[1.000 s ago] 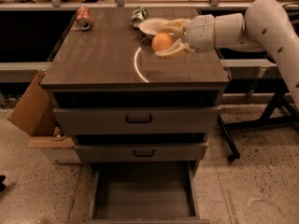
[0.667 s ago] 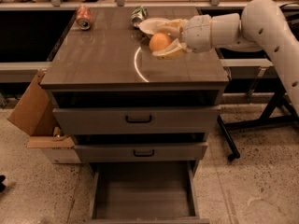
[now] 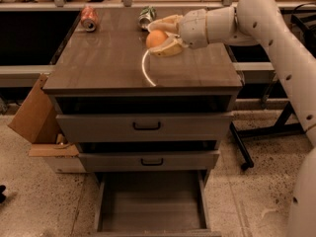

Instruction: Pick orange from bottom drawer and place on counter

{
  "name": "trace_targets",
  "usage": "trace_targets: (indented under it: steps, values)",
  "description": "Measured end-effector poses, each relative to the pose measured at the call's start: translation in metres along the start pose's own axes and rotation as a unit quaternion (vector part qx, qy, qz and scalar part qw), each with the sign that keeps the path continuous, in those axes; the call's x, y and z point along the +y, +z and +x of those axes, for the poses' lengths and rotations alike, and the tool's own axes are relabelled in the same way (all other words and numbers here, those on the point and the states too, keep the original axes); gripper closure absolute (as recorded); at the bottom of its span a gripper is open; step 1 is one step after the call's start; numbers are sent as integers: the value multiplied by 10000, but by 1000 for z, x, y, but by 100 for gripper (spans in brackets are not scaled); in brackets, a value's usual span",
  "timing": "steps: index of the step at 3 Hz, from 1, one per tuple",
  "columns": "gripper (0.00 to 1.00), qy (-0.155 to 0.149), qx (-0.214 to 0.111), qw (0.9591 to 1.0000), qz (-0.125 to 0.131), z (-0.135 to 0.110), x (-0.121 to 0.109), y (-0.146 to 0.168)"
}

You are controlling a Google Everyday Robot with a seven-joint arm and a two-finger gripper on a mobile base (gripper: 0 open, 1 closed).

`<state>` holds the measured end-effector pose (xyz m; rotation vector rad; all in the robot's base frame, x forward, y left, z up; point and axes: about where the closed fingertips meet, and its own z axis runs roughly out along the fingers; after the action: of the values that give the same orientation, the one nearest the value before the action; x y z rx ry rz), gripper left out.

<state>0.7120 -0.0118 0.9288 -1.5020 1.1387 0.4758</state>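
Note:
The orange is a small round fruit held between the pale fingers of my gripper, over the back middle of the counter. The gripper is shut on the orange, and my white arm reaches in from the right. I cannot tell whether the orange touches the counter top. The bottom drawer stands pulled open below, its flat floor bare.
A red crushed soda can lies at the counter's back left. A green can lies at the back middle, just behind the gripper. A cardboard box leans at the cabinet's left. A black stand leg is on the right.
The gripper with the orange has moved a little to the left and toward the back of the counter. The drawers have not moved.

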Motion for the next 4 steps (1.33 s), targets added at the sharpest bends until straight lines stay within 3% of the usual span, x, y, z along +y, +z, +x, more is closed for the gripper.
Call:
trace_targets:
  steps: [2, 4]
  values:
    - [100, 525, 135, 9984, -183, 21, 1, 39]
    - [58, 985, 174, 9949, -133, 63, 7, 61]
